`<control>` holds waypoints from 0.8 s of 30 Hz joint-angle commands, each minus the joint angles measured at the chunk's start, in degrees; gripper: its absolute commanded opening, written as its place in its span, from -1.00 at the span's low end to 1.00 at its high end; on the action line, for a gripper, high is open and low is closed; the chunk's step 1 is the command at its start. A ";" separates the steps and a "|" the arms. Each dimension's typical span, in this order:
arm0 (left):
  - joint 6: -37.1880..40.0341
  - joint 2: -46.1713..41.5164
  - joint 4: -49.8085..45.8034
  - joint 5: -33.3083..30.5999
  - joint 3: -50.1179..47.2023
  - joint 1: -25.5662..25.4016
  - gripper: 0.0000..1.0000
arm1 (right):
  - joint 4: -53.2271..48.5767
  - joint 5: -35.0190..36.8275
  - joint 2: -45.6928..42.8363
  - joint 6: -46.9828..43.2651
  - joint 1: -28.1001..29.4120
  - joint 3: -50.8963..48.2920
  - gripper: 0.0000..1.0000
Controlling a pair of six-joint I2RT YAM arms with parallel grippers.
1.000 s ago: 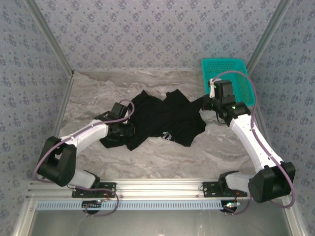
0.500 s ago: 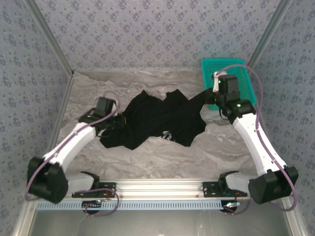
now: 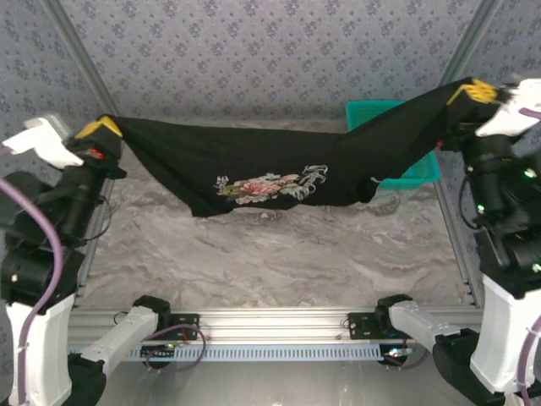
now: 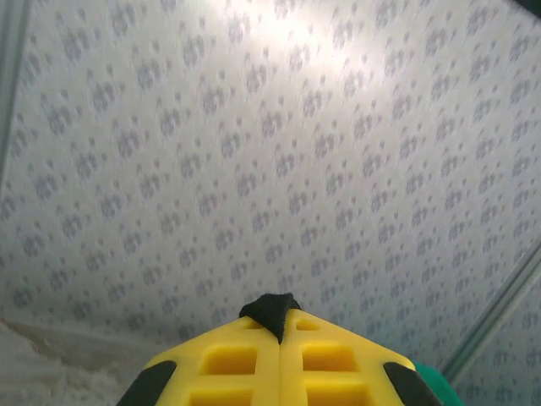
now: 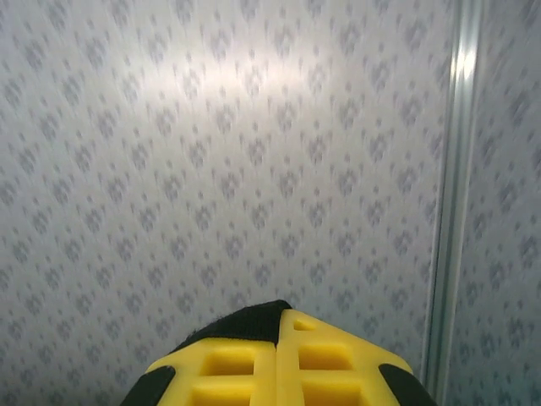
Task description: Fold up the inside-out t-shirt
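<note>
The left gripper (image 3: 100,128), high at the left wall, has its jaws pinched tight on one end of the inside-out t-shirt (image 3: 279,161). The right gripper (image 3: 473,90), high at the far right, is clamped on the other end. Between them the black shirt hangs stretched in the air above the marble table (image 3: 254,254), floral print toward the top camera, its right part crossing in front of the teal basket (image 3: 369,111).

- The lettering (image 3: 314,173) on the t-shirt (image 3: 254,156) is too small to be read.
- The basket (image 3: 373,110) is largely hidden by the cloth.
- The left fingers (image 4: 228,362) and right fingers (image 5: 325,365) are cut off at the lower edge.
</note>
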 commanded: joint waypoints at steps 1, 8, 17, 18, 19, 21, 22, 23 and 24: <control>4.36 0.70 -3.29 -4.09 7.12 0.38 -1.00 | -4.90 0.26 0.84 -2.65 -0.28 7.68 -1.00; 11.49 10.15 -10.42 -8.01 23.59 0.36 -1.00 | -9.07 1.96 5.14 -5.01 -0.19 19.50 -1.00; 13.02 25.99 -7.87 -4.57 20.95 8.42 -1.00 | -1.59 6.05 20.91 -11.48 -0.39 21.04 -1.00; 12.00 27.85 -7.27 -3.14 19.60 10.21 -1.00 | -0.55 5.93 23.69 -11.74 -0.68 21.16 -1.00; 11.05 30.32 -5.15 -1.72 18.20 11.92 -1.00 | 0.44 5.26 27.23 -11.46 -1.24 21.29 -1.00; 9.73 35.01 -2.47 -0.17 14.90 14.24 -1.00 | 1.45 2.97 34.30 -10.11 -2.14 22.26 -1.00; 9.00 37.85 -1.61 1.22 13.64 15.05 -1.00 | 2.18 2.21 38.09 -9.74 -2.31 22.56 -1.00; 8.54 40.79 -0.60 2.29 12.56 15.54 -1.00 | 2.79 1.45 42.03 -9.56 -2.39 22.95 -1.00; 8.42 43.16 0.38 2.59 11.66 15.90 -1.00 | 3.63 1.49 45.34 -9.25 -2.39 22.97 -1.00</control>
